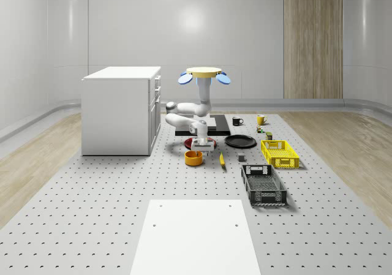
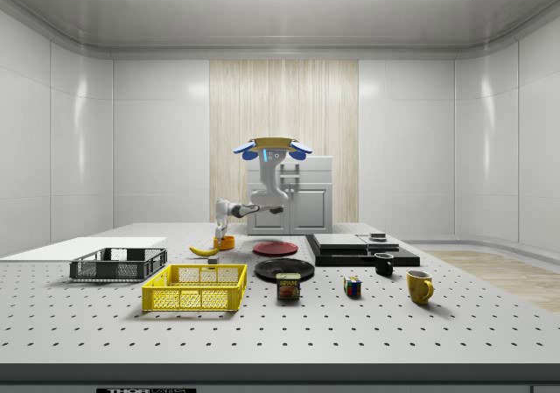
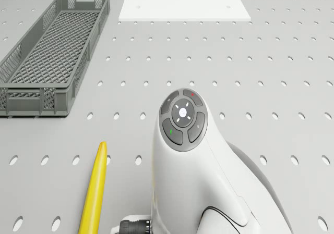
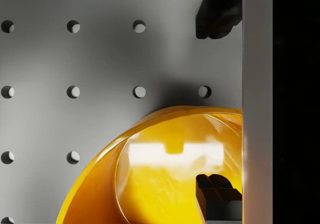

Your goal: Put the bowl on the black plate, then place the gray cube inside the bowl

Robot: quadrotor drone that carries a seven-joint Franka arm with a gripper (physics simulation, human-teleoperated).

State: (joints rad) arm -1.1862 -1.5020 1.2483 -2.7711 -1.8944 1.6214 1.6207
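Drone [image 1: 204, 73] is seen hovering above the bench [image 1: 92, 214]. Claw [image 1: 201, 145], fingers apart, is held just over the orange bowl [image 1: 193, 157], near the black plate [image 1: 240, 141]. Gray cube [image 1: 242, 158] is set apart

I see a grey perforated metal table [image 1: 92, 214] carrying everything. A flat white rectangular panel [image 1: 196, 238] lies at its 6 o'clock edge in the whole-scene view. Near centre sits an orange glossy bowl [image 1: 193, 158], a flat black round plate [image 1: 240, 141] at its 2 o'clock, a yellow banana [image 1: 222, 160] just beside it at 3. Further out at 3 o'clock stands a yellow plastic mesh basket [image 1: 280, 153], a dark grey mesh crate [image 1: 263, 185] at 4. A white cabinet [image 1: 119, 113] stands at 10.
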